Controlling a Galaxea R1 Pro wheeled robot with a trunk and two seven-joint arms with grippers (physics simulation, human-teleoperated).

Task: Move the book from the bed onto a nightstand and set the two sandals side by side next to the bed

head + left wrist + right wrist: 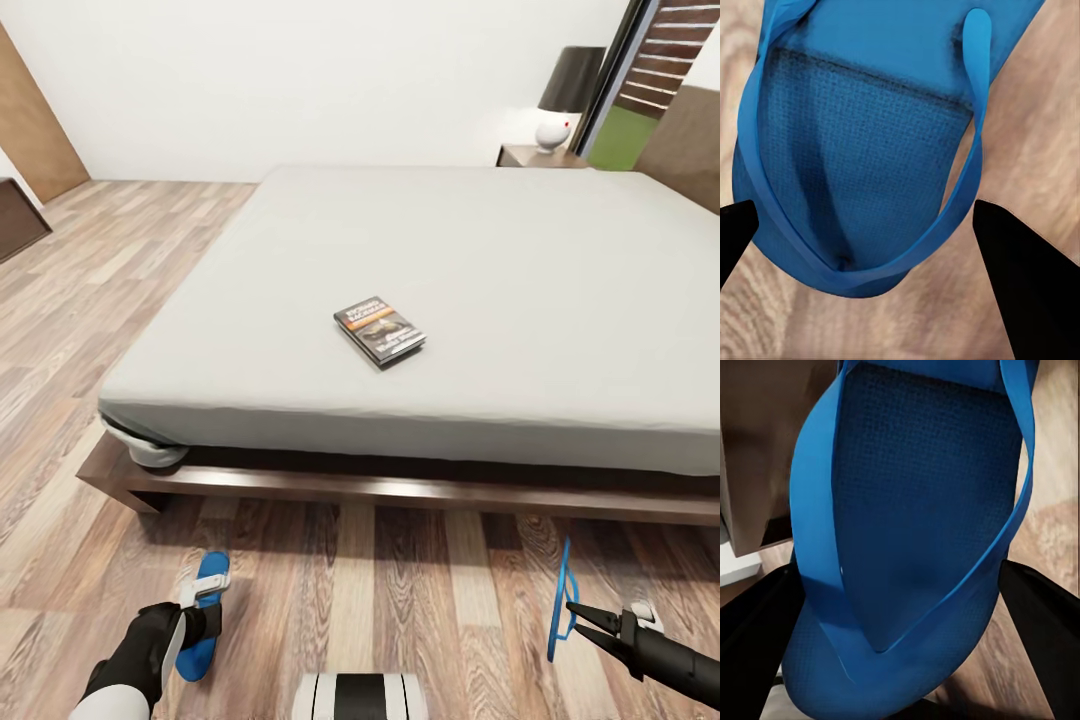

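Left gripper (pixel 200 610): lower left of the head frame, fingers gripping the bright blue flip-flop sandal (pixel 203 628); wrist view shows the dark fingertips (pixel 1020 270) apart, the sandal (pixel 870 142) between them above the wood plank floor (pixel 400 570).
Book: thin dark paperback with orange band (pixel 379 329), flat at frame centre on the pale grey mattress of the low wooden-framed bed (pixel 560 290).
Nightstand: dark brown cabinet (pixel 535 156), upper right, carrying a white lamp with dark shade (pixel 565 95).
Right gripper (pixel 575 612): lower right, pinching the second blue flip-flop sandal (pixel 560 600), held on edge above the floor; wrist view shows the sole (pixel 915 532) between the fingers.
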